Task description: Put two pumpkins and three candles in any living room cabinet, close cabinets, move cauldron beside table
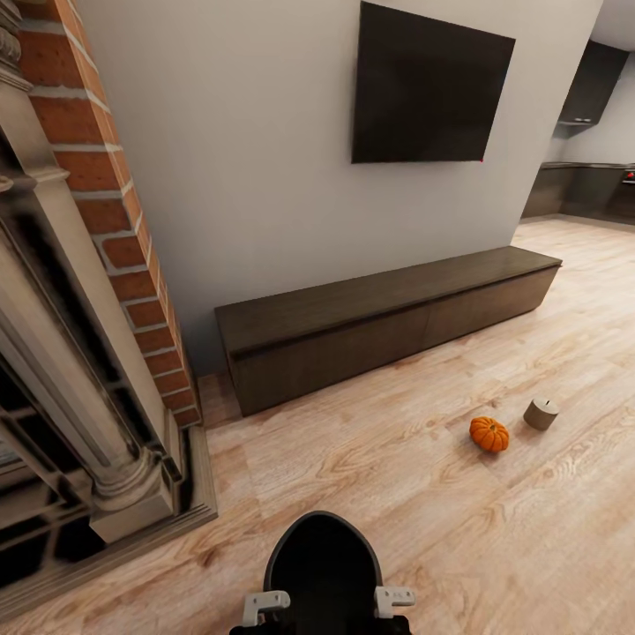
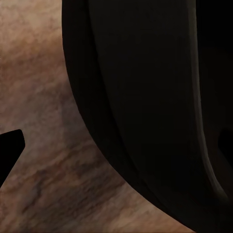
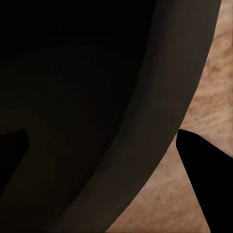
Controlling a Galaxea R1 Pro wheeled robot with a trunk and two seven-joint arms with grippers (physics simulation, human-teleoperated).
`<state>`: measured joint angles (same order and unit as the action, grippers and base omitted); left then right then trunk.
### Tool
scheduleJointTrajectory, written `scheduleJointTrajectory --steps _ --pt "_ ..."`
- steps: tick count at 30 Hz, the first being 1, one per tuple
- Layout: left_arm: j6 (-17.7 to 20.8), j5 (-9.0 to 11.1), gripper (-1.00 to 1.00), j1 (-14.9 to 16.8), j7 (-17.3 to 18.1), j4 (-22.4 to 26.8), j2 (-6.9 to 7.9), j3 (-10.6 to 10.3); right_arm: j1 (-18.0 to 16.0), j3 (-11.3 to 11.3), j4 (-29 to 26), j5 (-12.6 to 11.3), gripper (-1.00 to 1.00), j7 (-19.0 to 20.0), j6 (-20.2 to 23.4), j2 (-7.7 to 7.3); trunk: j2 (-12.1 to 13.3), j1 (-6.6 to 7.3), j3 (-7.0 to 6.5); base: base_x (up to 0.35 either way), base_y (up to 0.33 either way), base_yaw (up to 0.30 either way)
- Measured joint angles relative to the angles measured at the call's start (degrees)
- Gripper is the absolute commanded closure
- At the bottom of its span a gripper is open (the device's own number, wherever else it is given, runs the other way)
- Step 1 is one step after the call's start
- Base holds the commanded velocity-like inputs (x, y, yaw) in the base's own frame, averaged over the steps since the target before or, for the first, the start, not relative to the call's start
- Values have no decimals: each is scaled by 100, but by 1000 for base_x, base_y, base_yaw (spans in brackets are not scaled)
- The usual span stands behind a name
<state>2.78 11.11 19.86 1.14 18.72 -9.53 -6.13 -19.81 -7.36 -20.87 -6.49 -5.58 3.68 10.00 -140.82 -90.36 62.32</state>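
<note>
One pumpkin (image 1: 489, 433) and one candle (image 1: 541, 413) lie on the floor near the closed cabinet (image 1: 388, 331), not yet stowed. I carry the cauldron (image 1: 323, 564) between both grippers; whether either is clenched I cannot tell

Robot body at head view's lower edge: two light grey bracket-like pieces, left (image 1: 265, 604) and right (image 1: 393, 599), with small dark holes; dark base below them. Wrist views showed black, pointed, wedge-shaped fingertips (image 3: 201, 167), matte, unmarked.
</note>
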Motion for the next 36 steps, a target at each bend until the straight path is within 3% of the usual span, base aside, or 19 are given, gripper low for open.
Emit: scheduleJointTrajectory --steps 16,18,19,24,25,36 --pt "0 -1 -100 0 0 0 0 1 0 1 0 -6 100 -10 6 0 0 0 0 0 0 0" --pt "0 0 -100 0 1 1 0 2 0 7 1 -106 100 -11 12 0 0 0 0 0 0 0" --pt "0 13 -100 4 9 7 -2 4 8 -17 49 -407 100 0 26 0 1 -1 1 0 0 0" --pt "1 7 -100 3 6 5 -1 5 8 -38 37 -429 100 -11 29 0 1 -1 1 0 0 0" --pt "-1 7 100 3 7 3 -1 4 8 -39 39 -431 100 -11 29 0 1 -1 1 0 0 0" --pt "-4 12 100 3 8 5 -1 20 8 -32 35 -429 100 -11 30 0 1 -1 1 0 0 0"
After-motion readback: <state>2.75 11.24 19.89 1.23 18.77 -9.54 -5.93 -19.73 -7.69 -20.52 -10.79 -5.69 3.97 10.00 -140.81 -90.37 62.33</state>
